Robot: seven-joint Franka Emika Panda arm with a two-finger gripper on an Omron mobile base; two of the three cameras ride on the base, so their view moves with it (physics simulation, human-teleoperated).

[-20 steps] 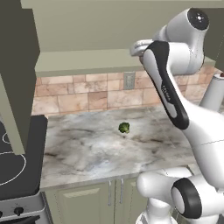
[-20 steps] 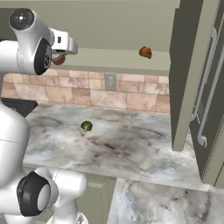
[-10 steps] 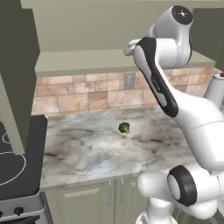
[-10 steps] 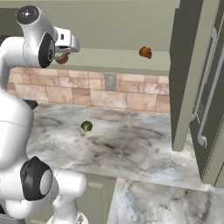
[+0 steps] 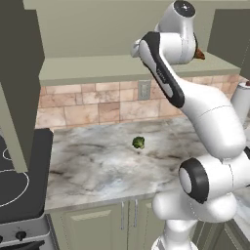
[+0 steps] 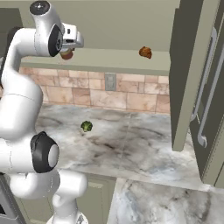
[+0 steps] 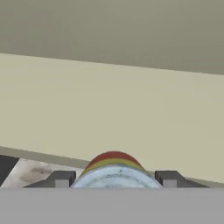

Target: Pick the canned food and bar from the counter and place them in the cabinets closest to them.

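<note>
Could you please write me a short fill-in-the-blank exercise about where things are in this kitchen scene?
1. The gripper is shut on the ____.
2. The green broccoli floret lies on the marbled ____.
3. In the right base view, the gripper is raised level with the open cabinet shelf, well ____ the counter.

Missing words: canned food; counter; above

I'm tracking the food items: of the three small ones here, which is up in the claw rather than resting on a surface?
The canned food, red and yellow banded, sits between the claw fingers. The broccoli floret lies on the counter; the brown item rests on the cabinet shelf.
</note>
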